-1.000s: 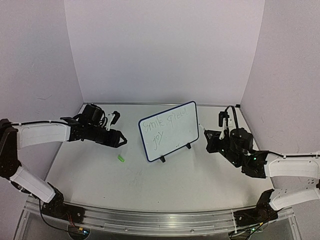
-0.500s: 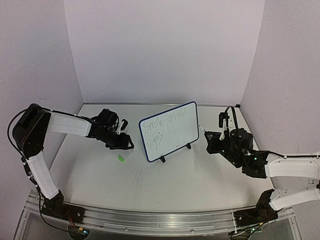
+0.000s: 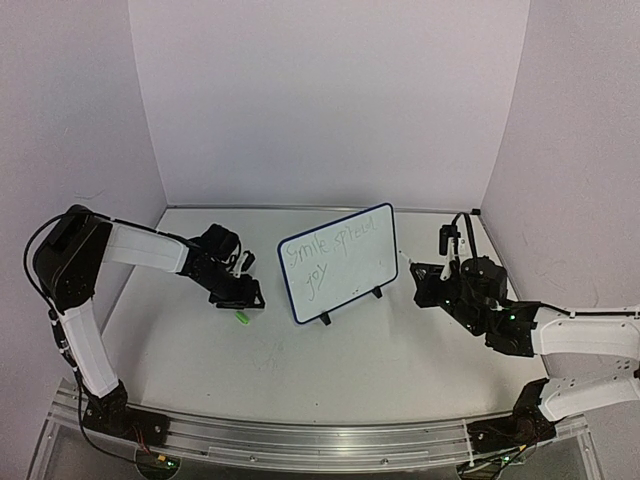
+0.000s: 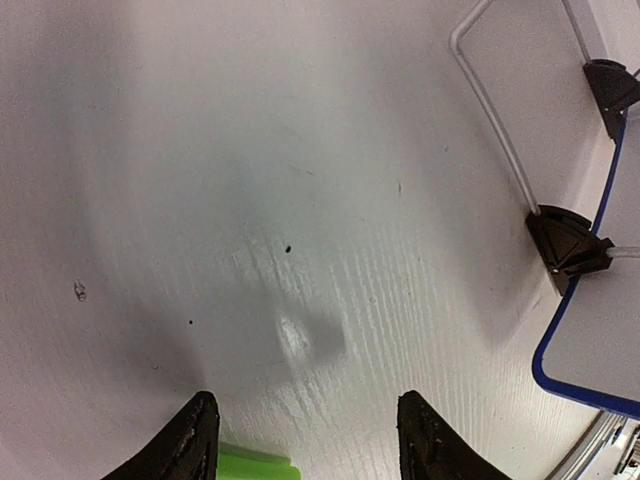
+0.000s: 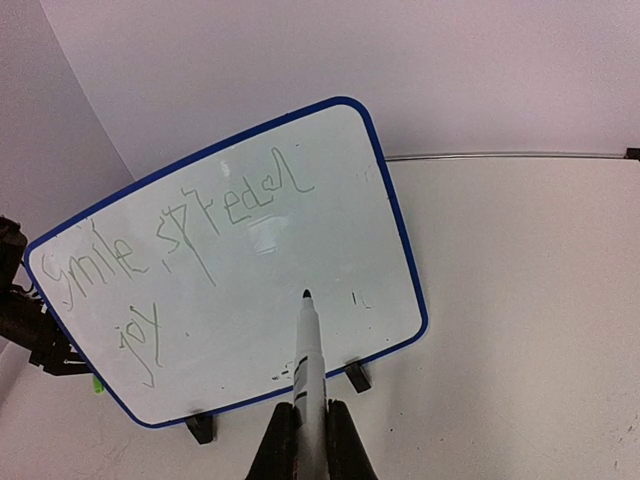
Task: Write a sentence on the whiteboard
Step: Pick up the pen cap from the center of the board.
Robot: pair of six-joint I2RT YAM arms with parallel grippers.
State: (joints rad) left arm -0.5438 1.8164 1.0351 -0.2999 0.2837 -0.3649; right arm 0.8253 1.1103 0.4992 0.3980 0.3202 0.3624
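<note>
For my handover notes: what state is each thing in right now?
White board with dark-blue frame: standing on its feet.
Green handwritten sentence: two lines on the board.
White marker pen: uncapped, gripped by right claw.
Left claw: open, over small green piece lying on table.

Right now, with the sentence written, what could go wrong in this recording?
The right gripper holds the uncapped marker with its tip pointing at the whiteboard; a nudge might leave a stray line or tip the board on its small feet. The open left gripper hangs over the green piece, which lies off-centre beneath it, so closing might knock it away.
</note>
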